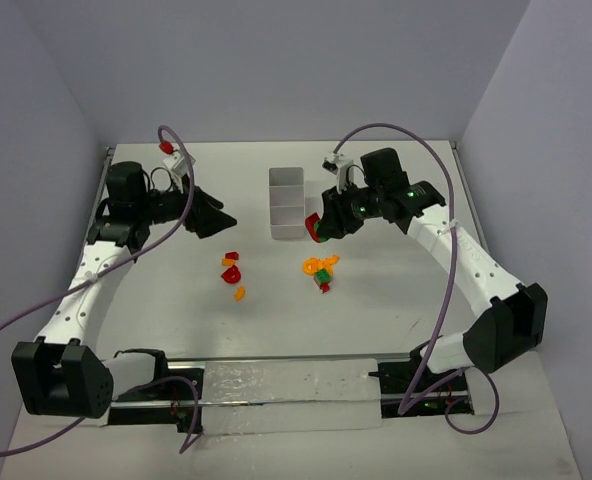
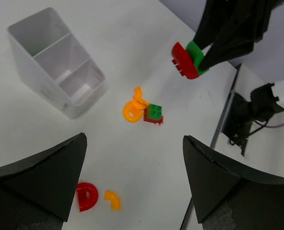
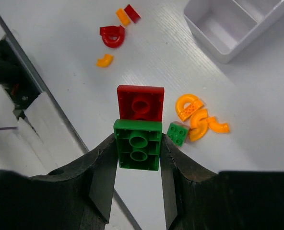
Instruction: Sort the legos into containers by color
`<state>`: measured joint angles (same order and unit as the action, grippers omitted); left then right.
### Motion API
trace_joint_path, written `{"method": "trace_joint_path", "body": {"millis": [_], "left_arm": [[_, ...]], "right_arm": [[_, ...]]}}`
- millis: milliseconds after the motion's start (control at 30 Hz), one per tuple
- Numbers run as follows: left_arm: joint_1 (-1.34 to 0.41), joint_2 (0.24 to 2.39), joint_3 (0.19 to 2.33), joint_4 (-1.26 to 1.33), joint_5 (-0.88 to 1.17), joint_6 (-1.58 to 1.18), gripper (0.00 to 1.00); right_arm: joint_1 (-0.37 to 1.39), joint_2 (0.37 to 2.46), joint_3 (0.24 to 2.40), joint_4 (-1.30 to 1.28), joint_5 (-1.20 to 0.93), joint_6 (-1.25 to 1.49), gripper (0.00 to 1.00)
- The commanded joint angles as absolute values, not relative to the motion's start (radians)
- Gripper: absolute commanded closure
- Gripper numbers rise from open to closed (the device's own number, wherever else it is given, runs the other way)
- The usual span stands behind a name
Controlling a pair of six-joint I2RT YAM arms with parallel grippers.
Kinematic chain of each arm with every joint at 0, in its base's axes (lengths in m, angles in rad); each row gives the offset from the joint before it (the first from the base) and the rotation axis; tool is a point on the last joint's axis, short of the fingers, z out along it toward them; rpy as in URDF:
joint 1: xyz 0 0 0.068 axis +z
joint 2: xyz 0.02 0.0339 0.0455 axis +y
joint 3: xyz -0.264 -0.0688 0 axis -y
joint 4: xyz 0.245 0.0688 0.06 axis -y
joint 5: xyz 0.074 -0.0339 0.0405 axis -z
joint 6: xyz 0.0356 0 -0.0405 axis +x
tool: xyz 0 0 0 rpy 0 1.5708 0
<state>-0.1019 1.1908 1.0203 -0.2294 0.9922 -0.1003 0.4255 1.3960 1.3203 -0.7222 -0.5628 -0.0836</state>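
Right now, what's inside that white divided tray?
Nothing shows inside the white tray: what is visible of its three compartments is bare. Its own walls hide part of each floor.

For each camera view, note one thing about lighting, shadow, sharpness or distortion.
Top external: even, soft light; legos cast only faint shadows; pale sheen on the near strip. Left wrist: the left hand's fingers loom dark and soft; tray walls look splayed. Right wrist: the held green brick is sharp; the right hand's fingers are featureless black.
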Motion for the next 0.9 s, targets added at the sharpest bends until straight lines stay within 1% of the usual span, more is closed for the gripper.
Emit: {"method": "trace_joint_path", "body": {"millis": [0, 267, 600, 867], "left_arm": [[-0.184, 1.161, 1.013, -0.159, 1.101, -0.15, 0.1], [-0.314, 1.184, 1.006, -0.137, 1.142, -0.159, 0.14], [-0.415, 1.226, 1.042, -0.175, 1.16, -0.122, 0.16], [-0.446, 1.239, 1.043, -0.164, 1.179, -0.13, 0.17]], "right_arm": [[0.432, 1.37, 1.351, -0.633, -0.712, -0.074, 1.0], [0.493, 1.342, 1.328, -0.569, -0.829, -0.066, 1.0], [0.59, 1.324, 1.326, -0.56, -0.813, -0.087, 1.0], [0.618, 1.337, 1.35, -0.57, -0.827, -0.09, 1.0]]}}
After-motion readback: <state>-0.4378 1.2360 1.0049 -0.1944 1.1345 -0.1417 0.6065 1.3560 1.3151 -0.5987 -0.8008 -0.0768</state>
